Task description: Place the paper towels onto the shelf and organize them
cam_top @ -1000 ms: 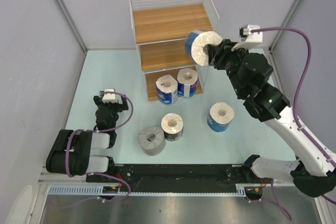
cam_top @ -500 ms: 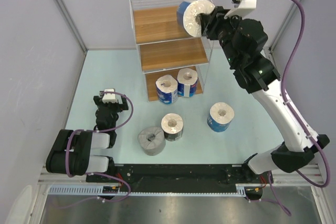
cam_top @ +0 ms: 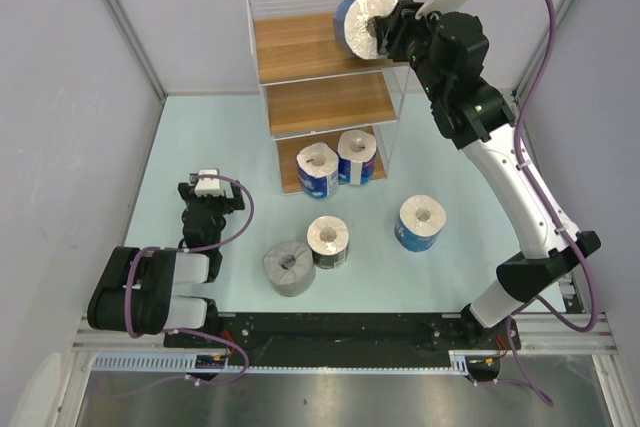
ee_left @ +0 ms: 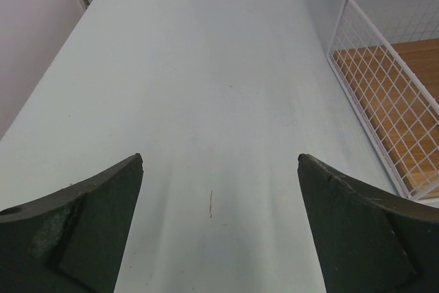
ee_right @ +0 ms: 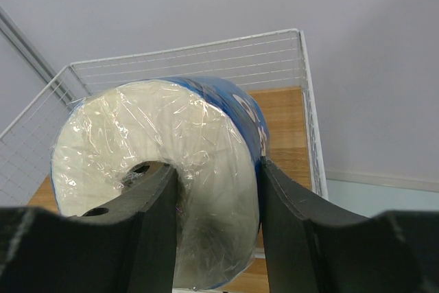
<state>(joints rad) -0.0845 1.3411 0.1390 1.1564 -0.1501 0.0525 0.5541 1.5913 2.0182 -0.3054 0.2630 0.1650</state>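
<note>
**Paper towels: handling notes, one roll up at the top tier**

Paper towels: six rolls in sight. The held roll (cam_top: 360,25), in a blue wrapper, is in the right gripper (cam_top: 380,29). It is high at the right end of the shelf (cam_top: 300,42), level with the top tier, with its axis roughly level and a flat end toward the wrist. I cannot tell whether it touches the top board.

The jaws are partly closed on the roll. In the wrist view one finger appears to sit in the hollow core and the other outside on the wrapper, pinching the roll's wall.

The bottom-tier pair (cam_top: 318,169) stands side by side. On the table (cam_top: 200,137) a lone blue roll (cam_top: 421,222) sits to the right. The dark-wrapped roll (cam_top: 328,240) and the grey-wrapped roll (cam_top: 288,267) are just beside each other.

The left gripper (ee_left: 219,169) has its jaws spread wide with nothing between them. It sits low over the table, left of the shelf.

Judgement:
- The rolls look light, soft and squashable.
- The film wrapper looks slick and crinkly, so a grip across the outside would probably dent the roll or slide off.
- The core-to-wall pinch seems the firmest hold.
- Set on its side a roll could roll away, so a flat end down is safer.
- The wire rim may snag the wrapper.
</note>
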